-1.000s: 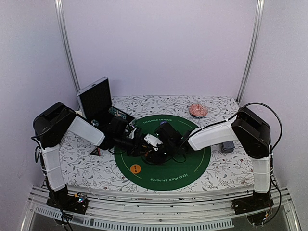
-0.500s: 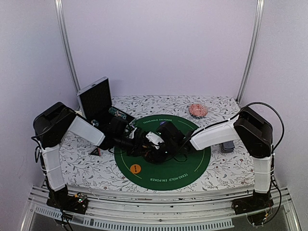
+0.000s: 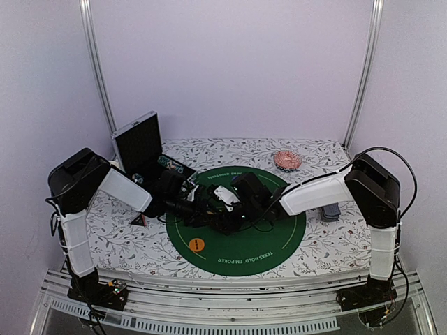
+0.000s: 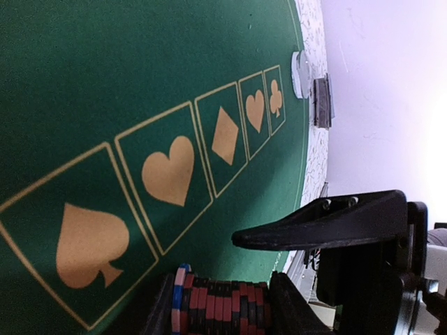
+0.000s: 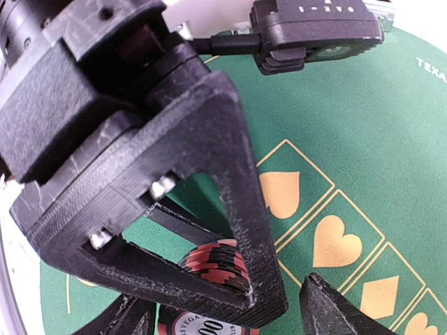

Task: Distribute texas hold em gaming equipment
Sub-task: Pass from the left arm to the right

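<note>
I see the mat (image 3: pixel 237 241) central, poker chips (image 4: pixel 216 307) over it, disc (image 3: pixel 196 245) on its near-left part, dish (image 3: pixel 287 160) far right, case (image 3: pixel 137 145) far left.

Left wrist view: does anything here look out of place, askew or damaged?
Nothing is spilled or damaged. One oddity: the stack of poker chips clamped in the left gripper is red and black, except for one blue-edged chip at its end.

The right gripper (image 5: pixel 230 296) has spread its fingers (image 5: pixel 335 310) wide, and its arm (image 3: pixel 314 195) has drawn back slightly rightward.
</note>
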Robot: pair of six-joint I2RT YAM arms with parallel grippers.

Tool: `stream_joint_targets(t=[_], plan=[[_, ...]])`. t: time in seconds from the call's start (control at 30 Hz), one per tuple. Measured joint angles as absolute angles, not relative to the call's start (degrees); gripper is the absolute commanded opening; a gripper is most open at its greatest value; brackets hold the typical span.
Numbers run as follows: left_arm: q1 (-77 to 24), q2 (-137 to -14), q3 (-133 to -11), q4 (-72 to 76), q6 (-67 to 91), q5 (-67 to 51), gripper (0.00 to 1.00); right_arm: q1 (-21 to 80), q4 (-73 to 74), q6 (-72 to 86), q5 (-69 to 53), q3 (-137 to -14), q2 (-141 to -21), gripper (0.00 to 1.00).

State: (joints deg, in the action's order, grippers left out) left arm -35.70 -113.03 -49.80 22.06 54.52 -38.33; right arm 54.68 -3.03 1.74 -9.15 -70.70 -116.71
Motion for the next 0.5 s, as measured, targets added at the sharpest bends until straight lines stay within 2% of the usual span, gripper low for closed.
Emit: stream_joint_targets(t=[0.4, 0.5], plan=[[-35.62, -113.03, -49.71, 22.11, 54.48, -38.39, 0.12, 54.68, -2.7, 1.98, -9.15, -73.17, -119.39, 0.67], [-35.59, -113.03, -49.71, 22.11, 54.48, -38.44, 0.12, 54.68, -2.42, 1.98, -9.17, -73.21, -119.85, 0.64]])
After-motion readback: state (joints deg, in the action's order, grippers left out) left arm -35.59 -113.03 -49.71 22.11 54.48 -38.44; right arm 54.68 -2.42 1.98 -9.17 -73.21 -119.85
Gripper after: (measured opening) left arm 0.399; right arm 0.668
